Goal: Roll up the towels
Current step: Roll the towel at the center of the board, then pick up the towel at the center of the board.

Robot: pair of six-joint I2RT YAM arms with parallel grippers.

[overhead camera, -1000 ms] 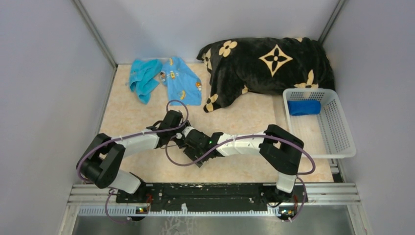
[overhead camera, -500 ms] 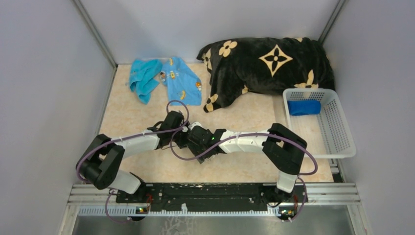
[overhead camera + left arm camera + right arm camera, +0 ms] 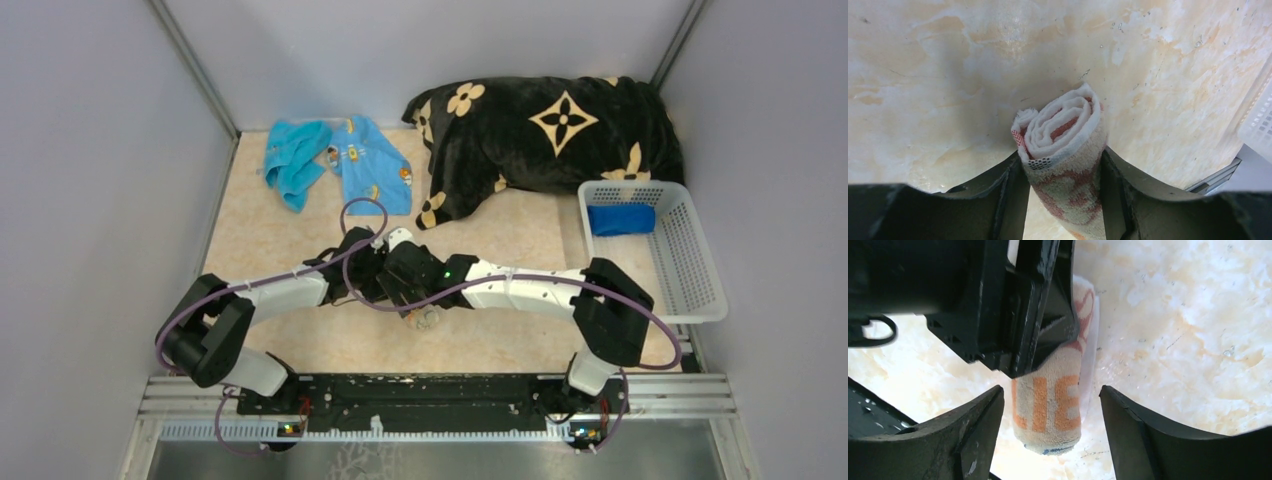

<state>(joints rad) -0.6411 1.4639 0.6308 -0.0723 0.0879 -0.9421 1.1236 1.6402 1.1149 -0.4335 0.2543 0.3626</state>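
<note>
Rolled towel (image 3: 1064,140): tight spiral of cream terry with orange-red lettering, near centre of the marbled table (image 3: 262,245), clamped by the left gripper (image 3: 1062,167); right gripper (image 3: 1050,400) spread wide astride it, not touching.

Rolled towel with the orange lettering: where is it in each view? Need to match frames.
Top external: the rolled towel is a small pale bit just below picture centre.
Left wrist: lower centre, spiral end towards the camera, clamped in the left pincer.
Right wrist: lower centre, upper part hidden behind the left pincer's black body.
Shared landmark: the marbled beige tabletop beneath it.
</note>
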